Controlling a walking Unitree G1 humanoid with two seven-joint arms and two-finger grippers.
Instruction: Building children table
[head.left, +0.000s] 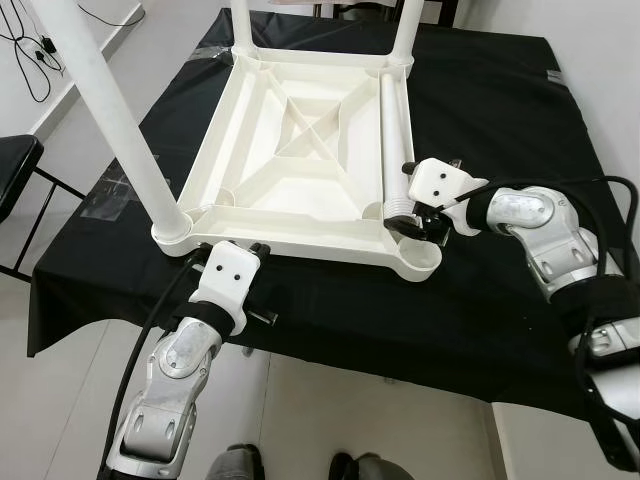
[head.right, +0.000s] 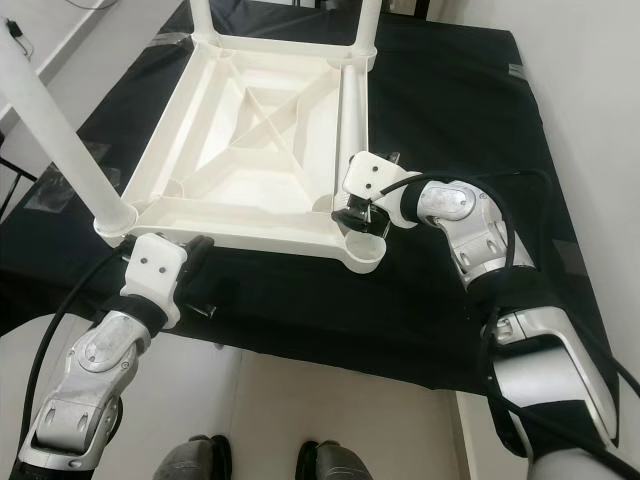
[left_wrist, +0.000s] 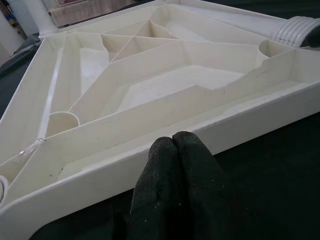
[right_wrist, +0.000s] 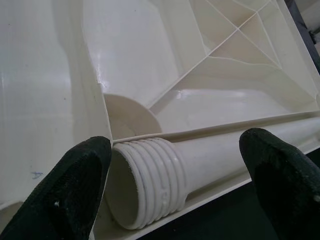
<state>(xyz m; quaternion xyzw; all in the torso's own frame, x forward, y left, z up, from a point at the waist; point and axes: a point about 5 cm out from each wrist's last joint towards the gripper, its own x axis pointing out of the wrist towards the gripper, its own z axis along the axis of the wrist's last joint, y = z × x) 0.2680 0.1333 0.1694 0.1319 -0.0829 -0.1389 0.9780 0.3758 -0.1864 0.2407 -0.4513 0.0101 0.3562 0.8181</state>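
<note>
Right wrist view: right gripper (right_wrist: 175, 185) spread astride loose leg (right_wrist: 210, 165) | black cloth (head.left: 480, 110) beneath

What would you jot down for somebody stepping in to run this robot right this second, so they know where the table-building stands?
Left gripper: fingers shut, empty, at the near edge of the upside-down white tabletop.
Right gripper: open, fingers on either side of the threaded end of the loose leg, which lies inside the tabletop along its right side.
Tabletop lies on the black cloth.
Done: three legs stand in their corner sockets, including the near-left leg.
Left: the near-right socket is empty; grip the loose leg, stand it up and probably screw it in there.
</note>
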